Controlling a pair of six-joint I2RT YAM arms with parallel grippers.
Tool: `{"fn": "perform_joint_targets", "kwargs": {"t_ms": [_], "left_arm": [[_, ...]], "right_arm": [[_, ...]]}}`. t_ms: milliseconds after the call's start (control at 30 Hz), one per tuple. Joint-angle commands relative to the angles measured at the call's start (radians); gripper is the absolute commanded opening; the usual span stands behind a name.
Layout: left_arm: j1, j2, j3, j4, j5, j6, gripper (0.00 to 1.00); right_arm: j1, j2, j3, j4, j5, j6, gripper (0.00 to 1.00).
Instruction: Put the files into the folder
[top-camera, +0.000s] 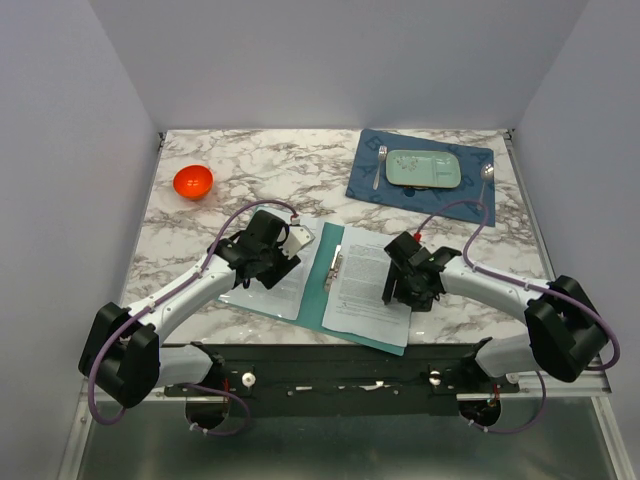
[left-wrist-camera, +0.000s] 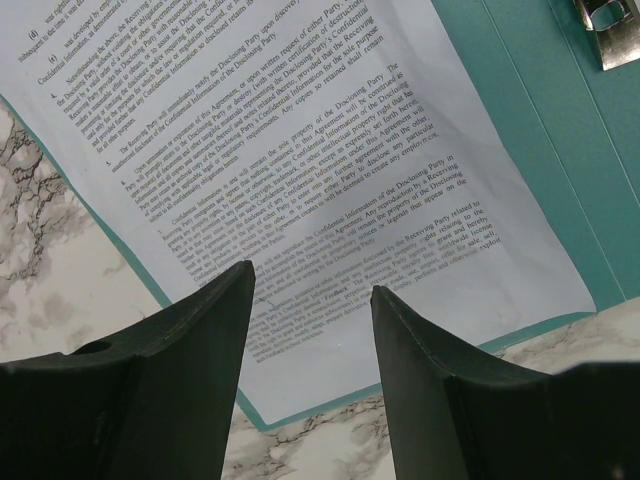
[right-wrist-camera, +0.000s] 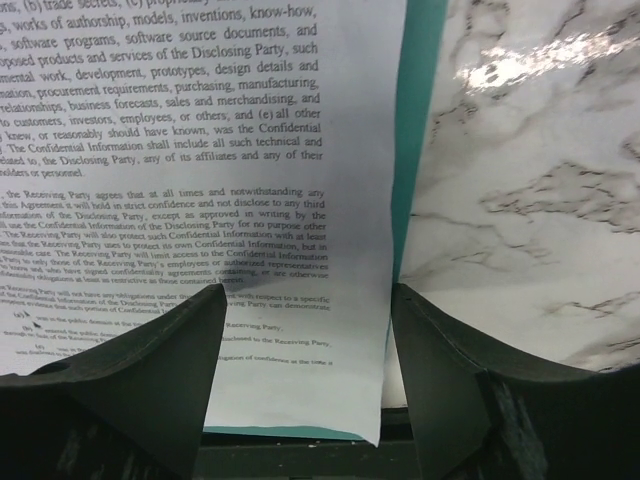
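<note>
The teal-green folder (top-camera: 322, 285) lies open near the table's front edge, with a metal clip (top-camera: 336, 262) at its spine. One printed white sheet (top-camera: 365, 285) lies on its right leaf and another (top-camera: 268, 296) on its left leaf. My left gripper (top-camera: 265, 255) hovers open and empty over the left sheet (left-wrist-camera: 300, 150); the teal leaf (left-wrist-camera: 540, 150) and the clip (left-wrist-camera: 612, 30) show beside it. My right gripper (top-camera: 408, 283) hovers open and empty over the right sheet's (right-wrist-camera: 200, 150) right edge, where a strip of folder (right-wrist-camera: 420, 100) shows. That sheet's near corner overhangs the folder.
An orange bowl (top-camera: 193, 181) sits at the back left. A dark blue placemat (top-camera: 368, 180) at the back right carries a pale green tray (top-camera: 424, 168), a fork (top-camera: 379, 165) and a spoon (top-camera: 485, 175). The folder reaches the table's front edge.
</note>
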Motion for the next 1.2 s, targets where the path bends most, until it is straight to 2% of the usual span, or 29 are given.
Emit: {"fn": "perform_joint_targets", "kwargs": {"t_ms": [0,533,733,933,1167], "left_arm": [[-0.005,-0.015,0.010,-0.010,-0.008,-0.003,0.64],[-0.007,-0.030,0.005,-0.018,-0.005,-0.003,0.64],[-0.007,-0.039,0.001,-0.014,-0.019,0.004,0.64],[-0.005,-0.027,-0.006,0.013,-0.068,0.017,0.64],[-0.004,0.027,0.014,0.028,-0.114,0.008,0.64]], "right_arm": [[0.028,0.012,0.006,0.025,-0.023,0.058,0.75],[0.065,-0.002,0.043,-0.046,-0.002,0.058,0.75],[0.065,-0.033,0.106,-0.139,0.011,-0.009,0.77],[0.065,-0.057,0.196,-0.188,-0.041,-0.072,0.78],[0.065,0.008,0.316,-0.205,-0.074,-0.100,0.79]]}}
